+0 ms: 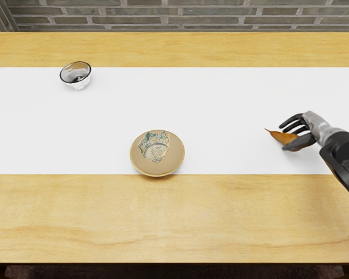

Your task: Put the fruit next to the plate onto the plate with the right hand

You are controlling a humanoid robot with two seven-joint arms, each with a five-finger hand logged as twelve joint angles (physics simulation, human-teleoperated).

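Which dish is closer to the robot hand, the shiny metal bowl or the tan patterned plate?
The tan patterned plate, mid-runner, is closer to the right robot hand; the shiny metal bowl sits far back left.

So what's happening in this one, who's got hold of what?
The right hand, reaching in from the right edge, has its fingers and thumb closed around the near end of an orange fruit on the white runner. Whether the fruit is lifted yet cannot be told. The plate sits well to its left, mid-table, with nothing on it, so the transfer has not been made. A shiny metal bowl stands untouched at the far left. The left arm is out of view.
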